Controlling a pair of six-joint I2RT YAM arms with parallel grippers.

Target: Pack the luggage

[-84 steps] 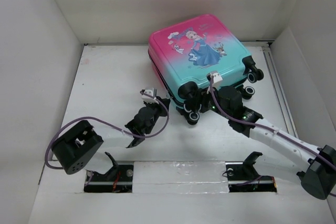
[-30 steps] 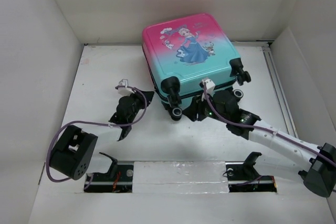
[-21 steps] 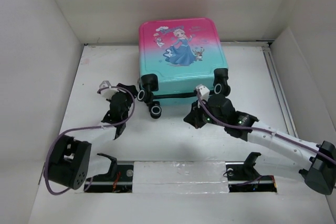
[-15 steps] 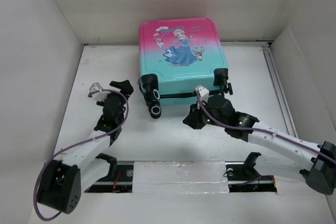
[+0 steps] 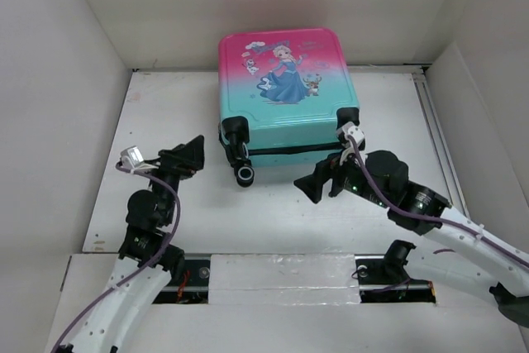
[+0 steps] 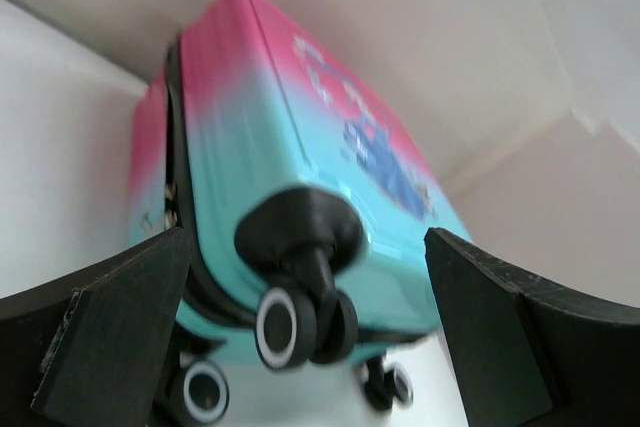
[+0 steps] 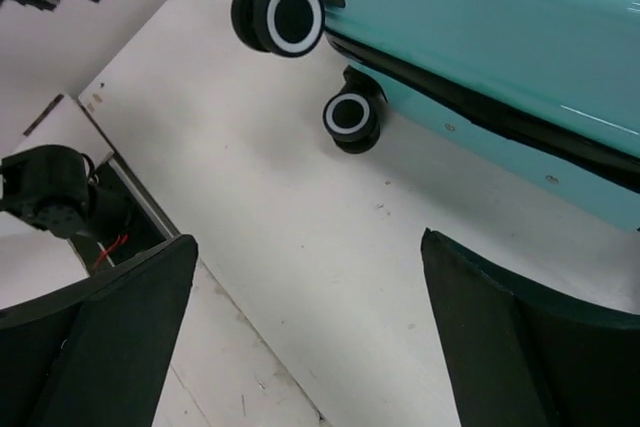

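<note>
White walls [image 5: 66, 80] close in the matte white table [image 5: 165, 113] on 3 sides, and purple cables [image 5: 176, 207] loop over both arms. Nothing lies between either end effector and the luggage [image 5: 285, 93]. It is a closed, glossy hard shell with rounded corners, pink fading to teal, with a cartoon princess print, a black seam and black wheels [image 5: 245, 176] ringed in white. It lies flat at the back of the table, wheels toward the arms. The left end effector [image 5: 185, 156] stands wide and empty just beside its near-left corner. The right end effector [image 5: 319, 181], also wide and empty, is near its front edge without touching it.
</note>
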